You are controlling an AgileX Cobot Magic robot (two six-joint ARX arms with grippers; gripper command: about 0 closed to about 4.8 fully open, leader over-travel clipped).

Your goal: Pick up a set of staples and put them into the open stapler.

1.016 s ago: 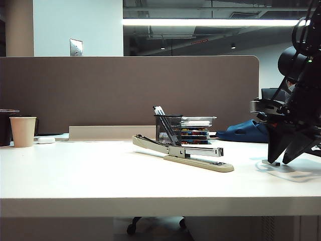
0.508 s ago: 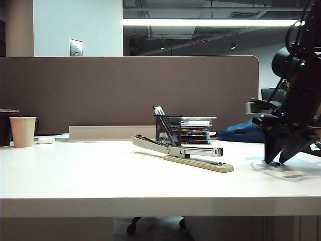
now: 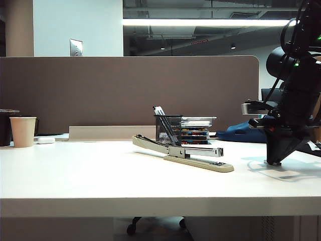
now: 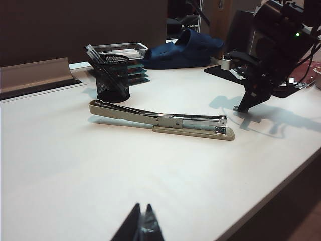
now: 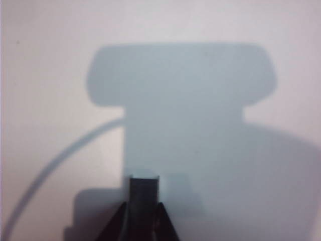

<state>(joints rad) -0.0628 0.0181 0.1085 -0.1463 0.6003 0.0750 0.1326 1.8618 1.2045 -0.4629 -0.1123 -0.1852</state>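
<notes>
The exterior view is showing the white worktop point(image 3: 100, 175) from its front edge; the stapler point(image 3: 183, 153) is lying open near the middle, its beige base flat and its long upper arm slanting up toward the left; the black mesh pen cup point(image 3: 168, 129) is standing just behind it, toward the back edge; a paper cup point(image 3: 23, 131) is sitting at the far left edge; the right gripper point(image 3: 274, 161) is pointing down at a slant near the right edge, its fingers drawn close together with the tips at the worktop, well apart from the stapler.

The left wrist view is looking across the worktop point(image 4: 75, 175); the left gripper point(image 4: 141, 226) is hanging over the near edge with its fingers pressed together and nothing between them; the stapler point(image 4: 165, 119) is lying beyond it, the pen cup point(image 4: 112, 79) just behind its raised end; the right gripper point(image 4: 243, 107) is touching down near the far right corner.

The right wrist view is showing the right gripper point(image 5: 143, 213) pinching a small dark bar, the set of staples point(image 5: 144, 193), which is standing out past the fingertips over the shadowed worktop point(image 5: 50, 75).
</notes>
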